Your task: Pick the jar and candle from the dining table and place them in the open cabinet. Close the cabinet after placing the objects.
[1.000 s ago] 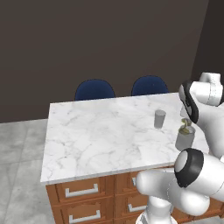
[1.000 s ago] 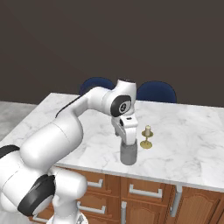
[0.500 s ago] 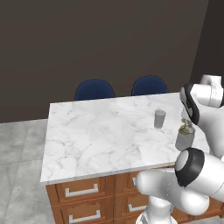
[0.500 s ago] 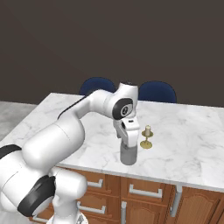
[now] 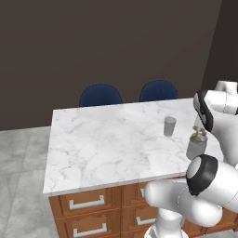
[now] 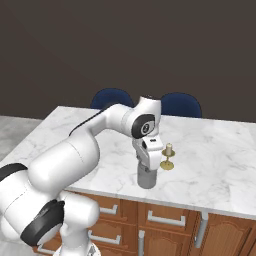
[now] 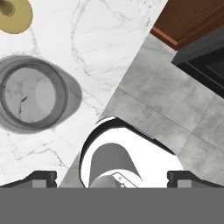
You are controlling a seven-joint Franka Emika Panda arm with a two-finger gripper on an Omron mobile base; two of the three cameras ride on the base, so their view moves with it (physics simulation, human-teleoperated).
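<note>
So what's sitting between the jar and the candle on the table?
Nothing. In the hand view, a bare strip of the marble table separates the jar from the gold base of the candle.

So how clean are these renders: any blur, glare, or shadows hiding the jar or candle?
Left base view: sharp, flat even light; the robot's own body covers part of the candle. Right base view: equally crisp, no shadow under the jar, no glare on the dining table. Hand view: steep top-down angle, so the translucent jar reads as concentric rings with its grey body showing beside them; no blur.
</note>
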